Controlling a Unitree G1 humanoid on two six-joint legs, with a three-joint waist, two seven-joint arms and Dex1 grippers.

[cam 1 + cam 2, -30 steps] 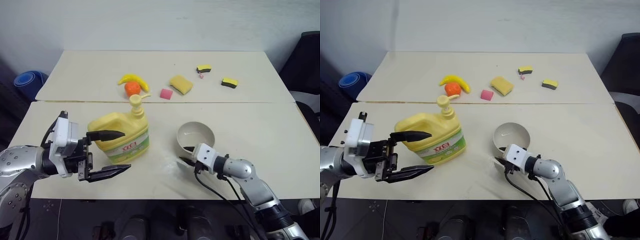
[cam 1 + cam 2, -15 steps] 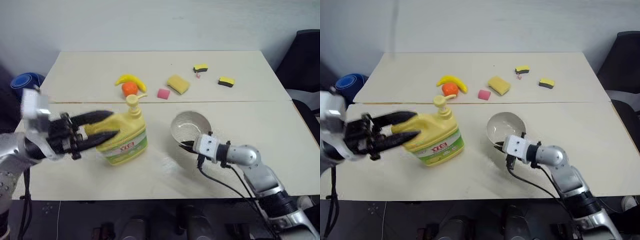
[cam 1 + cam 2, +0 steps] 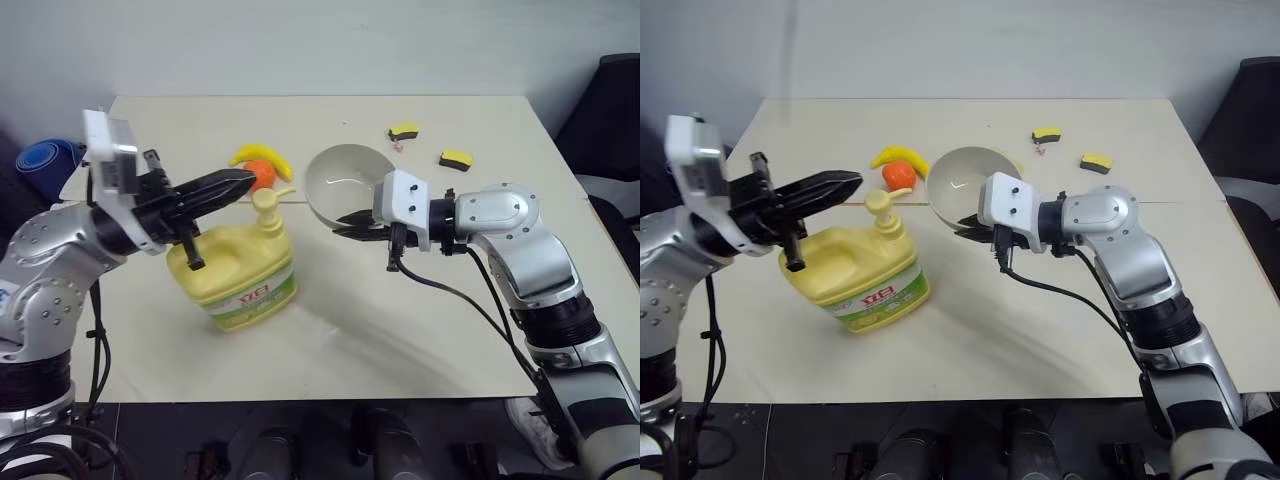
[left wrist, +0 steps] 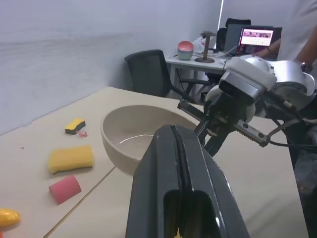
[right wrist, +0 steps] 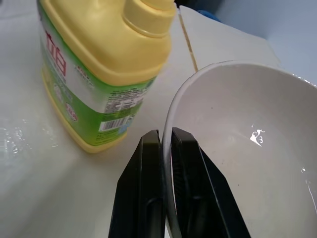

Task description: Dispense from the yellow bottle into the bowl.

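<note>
The bowl (image 3: 345,186) is lifted off the table (image 3: 400,330), its rim pinched in the right gripper (image 5: 166,148). The left gripper (image 3: 238,184) — fingers together — hovers at 10 o'clock of the yellow bottle (image 3: 240,275), empty. Office chair (image 4: 151,72) behind.

The yellow bottle (image 3: 237,270), a squat jug with a pump top and a green-and-white label with red lettering, stands on the near left of the table, leaning slightly. The plain beige-grey bowl (image 3: 342,186) is raised off the table just right of the pump, tilted, its rim pinched.
</note>
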